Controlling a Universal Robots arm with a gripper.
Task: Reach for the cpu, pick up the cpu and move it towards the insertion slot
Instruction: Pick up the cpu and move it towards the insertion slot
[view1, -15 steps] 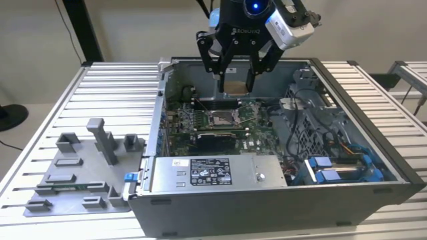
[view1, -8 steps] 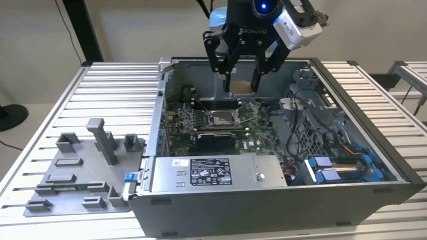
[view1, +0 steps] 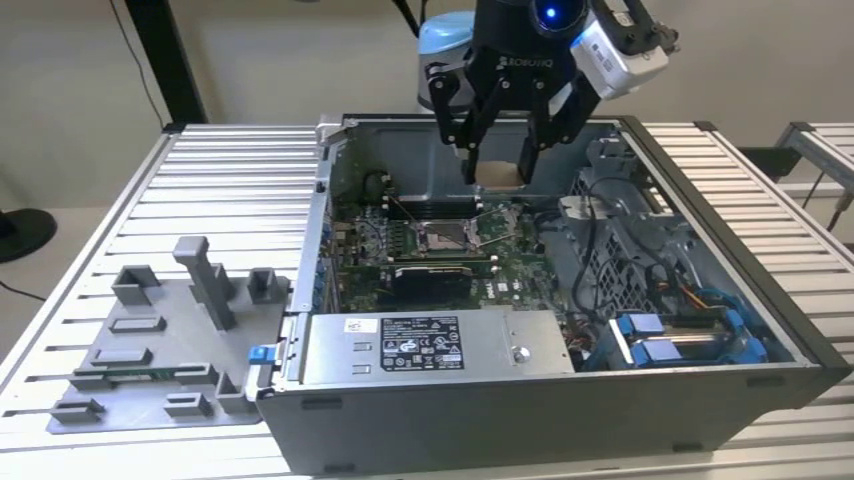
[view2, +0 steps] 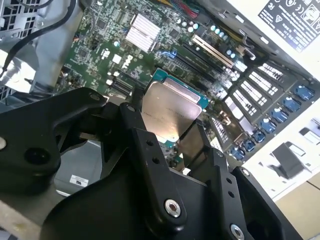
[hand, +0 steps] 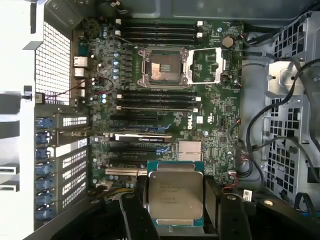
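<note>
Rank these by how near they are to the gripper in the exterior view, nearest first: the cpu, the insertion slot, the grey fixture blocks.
1. The cpu: held between the jaws of the gripper, above the open computer case.
2. The insertion slot: on the green board inside the case, below the gripper.
3. The grey fixture blocks: outside the case, on the table at the exterior view's left.

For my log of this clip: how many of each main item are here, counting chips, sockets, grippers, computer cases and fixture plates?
cpu, held between the fingers: 1
insertion slot, nothing seated in it: 1
gripper: 1
computer case, lying open: 1
grey fixture plate, beside the case: 1
Total: 5
</note>
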